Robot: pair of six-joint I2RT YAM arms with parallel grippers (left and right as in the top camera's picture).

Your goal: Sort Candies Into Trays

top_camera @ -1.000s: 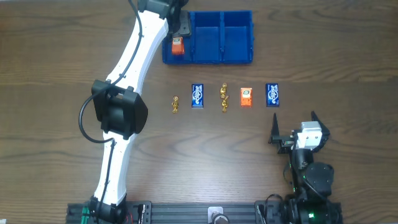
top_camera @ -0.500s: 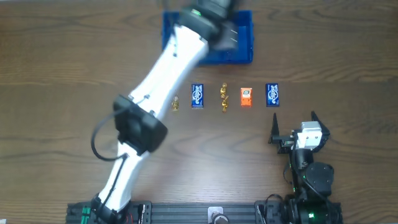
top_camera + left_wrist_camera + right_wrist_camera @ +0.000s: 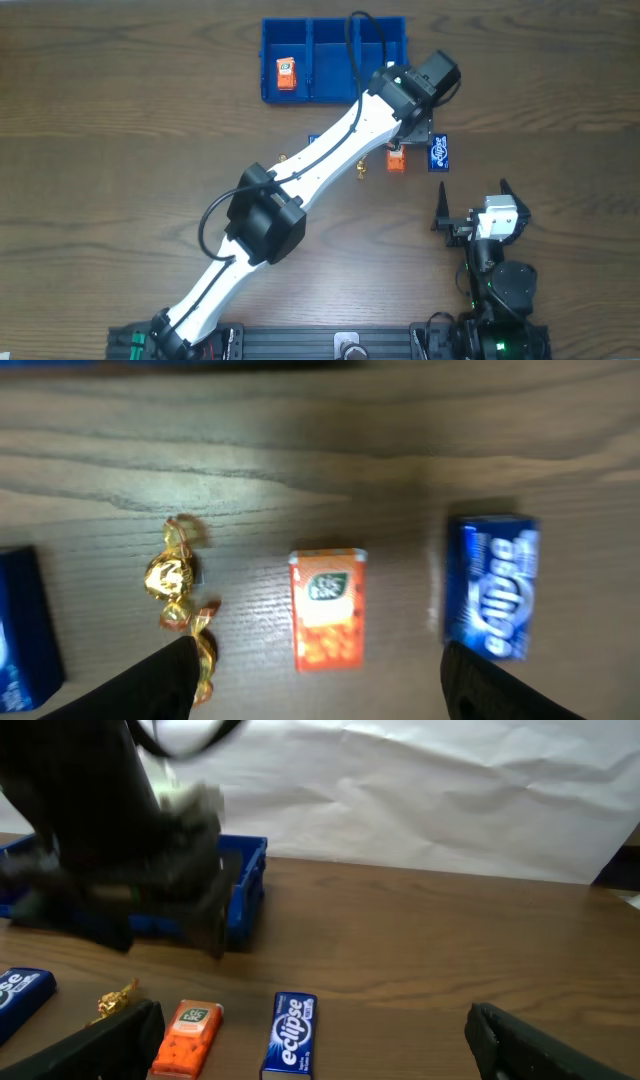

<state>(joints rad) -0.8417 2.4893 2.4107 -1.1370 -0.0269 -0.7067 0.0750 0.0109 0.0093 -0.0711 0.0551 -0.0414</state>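
**Left arm.** The left tool (image 3: 320, 650) hangs over the dark wooden desk (image 3: 100, 120), jaws spread wide and empty. They straddle a small flat orange plastic candy box (image 3: 327, 607) without touching it. The box lies flat on the desk between a gold foil-wrapped candy (image 3: 172, 580) and a blue rectangular gum pack (image 3: 490, 600). The jaws stand either side of the box's long edges, so I judge it the intended pick.

**Tray.** A matching orange box (image 3: 286, 73) lies in the leftmost compartment of the blue three-compartment plastic tray (image 3: 300, 98). Like goes with like, so that compartment is the probable destination.

**Right arm.** The right tool (image 3: 470, 205) sits near its base, jaws wide and empty, well apart from the row. It is presumably parked there to leave the reach unobstructed.
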